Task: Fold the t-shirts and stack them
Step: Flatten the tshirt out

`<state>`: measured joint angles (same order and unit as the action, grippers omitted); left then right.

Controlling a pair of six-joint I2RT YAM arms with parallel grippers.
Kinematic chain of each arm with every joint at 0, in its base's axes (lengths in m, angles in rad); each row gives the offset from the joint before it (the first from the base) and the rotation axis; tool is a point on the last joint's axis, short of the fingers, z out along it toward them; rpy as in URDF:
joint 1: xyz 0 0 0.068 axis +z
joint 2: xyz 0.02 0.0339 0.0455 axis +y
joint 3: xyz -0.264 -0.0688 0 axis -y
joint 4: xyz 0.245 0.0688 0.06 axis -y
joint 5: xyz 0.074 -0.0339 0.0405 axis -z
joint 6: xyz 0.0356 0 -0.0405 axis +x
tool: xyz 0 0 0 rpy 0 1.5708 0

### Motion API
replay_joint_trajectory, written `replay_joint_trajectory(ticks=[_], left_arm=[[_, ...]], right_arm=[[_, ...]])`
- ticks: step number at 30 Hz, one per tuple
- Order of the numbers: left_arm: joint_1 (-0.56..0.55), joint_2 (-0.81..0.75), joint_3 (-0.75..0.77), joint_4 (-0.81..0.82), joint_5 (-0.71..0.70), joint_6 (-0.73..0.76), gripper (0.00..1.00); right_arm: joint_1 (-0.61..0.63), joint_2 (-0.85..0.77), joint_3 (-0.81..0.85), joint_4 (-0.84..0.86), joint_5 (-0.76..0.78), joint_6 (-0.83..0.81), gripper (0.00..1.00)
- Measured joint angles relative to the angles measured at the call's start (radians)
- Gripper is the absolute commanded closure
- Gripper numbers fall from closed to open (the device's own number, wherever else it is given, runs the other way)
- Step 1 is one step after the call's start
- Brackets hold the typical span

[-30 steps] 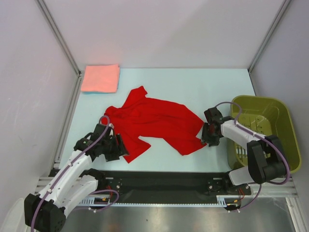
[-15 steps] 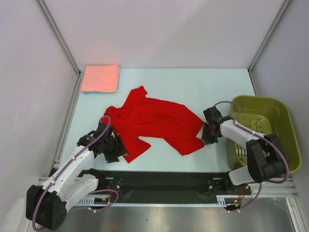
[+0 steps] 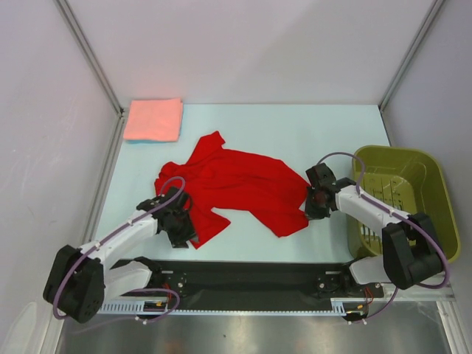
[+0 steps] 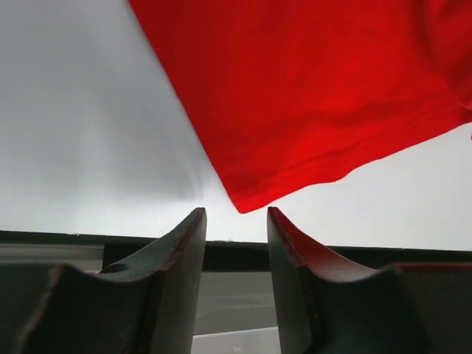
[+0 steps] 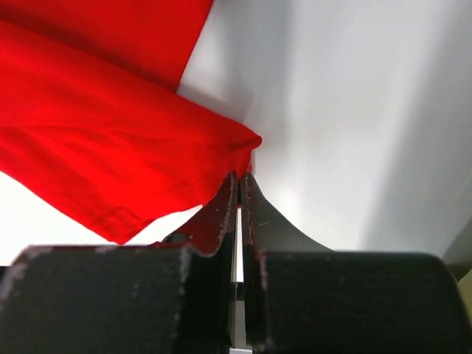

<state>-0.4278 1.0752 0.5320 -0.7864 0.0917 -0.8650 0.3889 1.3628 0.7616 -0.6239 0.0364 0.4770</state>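
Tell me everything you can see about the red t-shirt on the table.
The red t-shirt is soft, plain, bright cloth with short sleeves and stitched hems. It lies unfolded and rumpled, slantwise across the middle of the pale table. The right gripper is shut on its right corner. The left gripper stands open at a near left corner, which is not gripped. Nothing else touches it.

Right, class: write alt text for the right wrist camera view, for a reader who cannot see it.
Seen close up from the wrist, the right gripper has its two dark fingers shut on a corner of the bright red cloth t-shirt. The shirt spreads away to the left over a pale smooth table.
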Motion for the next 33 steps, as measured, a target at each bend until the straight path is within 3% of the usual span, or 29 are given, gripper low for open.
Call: replay_joint_trajectory(ticks=[6,17,23,26,30,33], left_arm=[[-0.103,0.067,0.021,0.018,-0.052,-0.043,0.53],[-0.114,0.150,0.035,0.029,-0.081,-0.069,0.64],[-0.116,0.168,0.036,0.069,-0.045,-0.090,0.81],[-0.116,0.171,0.031,0.097,-0.031,-0.103,1.00],[-0.115,0.190,0.056,0.077,-0.040,-0.095,1.00],[-0.114,0.194,0.154,0.003,-0.124,-0.064,1.00]], right_arm=[[0.003,-0.008,0.000,0.000,0.001,0.002,1.00],[0.005,-0.045,0.000,-0.013,0.007,0.005,1.00],[0.006,-0.048,0.000,-0.016,0.009,0.007,1.00],[0.011,-0.048,0.002,-0.021,0.009,0.010,1.00],[0.023,-0.046,0.035,-0.045,0.022,0.011,1.00],[0.029,-0.045,0.094,-0.084,0.076,0.001,1.00]])
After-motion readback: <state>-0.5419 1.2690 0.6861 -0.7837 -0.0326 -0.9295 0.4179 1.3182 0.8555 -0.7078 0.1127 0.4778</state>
